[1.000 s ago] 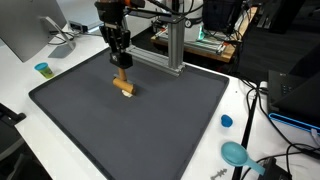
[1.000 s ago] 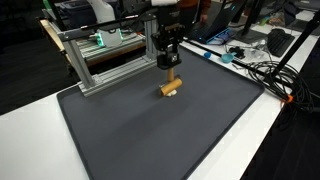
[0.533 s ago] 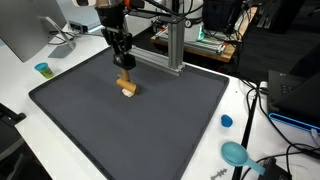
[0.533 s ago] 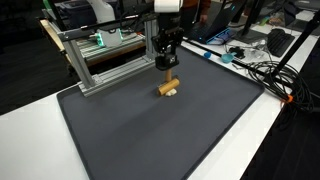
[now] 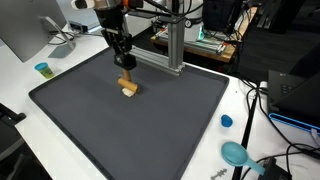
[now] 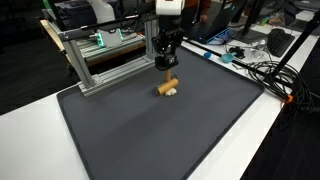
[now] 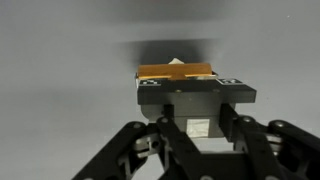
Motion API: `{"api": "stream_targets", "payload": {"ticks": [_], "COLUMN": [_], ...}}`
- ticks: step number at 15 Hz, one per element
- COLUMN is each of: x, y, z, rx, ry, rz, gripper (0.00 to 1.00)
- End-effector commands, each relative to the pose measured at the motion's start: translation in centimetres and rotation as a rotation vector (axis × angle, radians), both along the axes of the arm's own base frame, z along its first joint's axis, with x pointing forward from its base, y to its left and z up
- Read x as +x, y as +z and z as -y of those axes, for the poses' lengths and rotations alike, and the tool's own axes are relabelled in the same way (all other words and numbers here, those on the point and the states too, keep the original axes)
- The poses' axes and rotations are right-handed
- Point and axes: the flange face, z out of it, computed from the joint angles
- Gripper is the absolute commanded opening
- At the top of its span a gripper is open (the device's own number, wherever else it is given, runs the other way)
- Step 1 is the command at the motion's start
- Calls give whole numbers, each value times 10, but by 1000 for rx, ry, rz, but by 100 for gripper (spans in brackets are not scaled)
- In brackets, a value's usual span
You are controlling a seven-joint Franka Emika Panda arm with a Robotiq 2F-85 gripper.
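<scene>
Over the far half of the mat (image 5: 150, 130), my claw (image 5: 123, 66) hangs straight down, its fingers clamped together on the top of a tan wooden roller (image 5: 127, 87). Both exterior views show the same grip: the dark fingers (image 6: 168, 64) pinch the upper end of the roller's handle (image 6: 169, 89), and the rest of the wood sticks out below them. Its lower end is right at the mat's surface, but I cannot tell whether it touches or hangs just clear. A pale bit shows at one bottom corner of the roller.

In the wrist view my claw (image 7: 190, 88) fills the lower half, and past its black pads the roller (image 7: 175, 71) shows as a flat orange-brown strip against the grey mat (image 7: 60, 50), with a soft shadow around it.

Behind me, along the mat's far edge, stands a metal frame (image 5: 175, 45), near the roller but apart from it. The mat (image 6: 150, 140) lies on a white table (image 5: 240, 100). Off the mat to the left sits a small teal cup (image 5: 42, 69); off it to the right lies a blue cap (image 5: 226, 121), well away from the roller. Cables (image 6: 262, 70) trail over the table on the right in an exterior view.
</scene>
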Motion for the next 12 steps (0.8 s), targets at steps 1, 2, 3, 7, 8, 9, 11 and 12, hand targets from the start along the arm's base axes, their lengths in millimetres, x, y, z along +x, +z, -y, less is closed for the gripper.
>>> {"api": "stream_targets", "payload": {"ticks": [1, 2, 3, 7, 8, 9, 11, 12], "x": [3, 3, 3, 1, 0, 1, -1, -6], "y": [-17, -17, -17, -19, -19, -18, -6, 15], "z": [2, 2, 2, 2, 2, 2, -1, -6], "rx": [-1, -1, 0, 6, 8, 6, 1, -4], "ry": [1, 1, 0, 0, 1, 0, 3, 16], "rz": [-42, -40, -49, -78, -80, -75, -47, -20], "gripper": [22, 22, 22, 22, 22, 22, 22, 22]}}
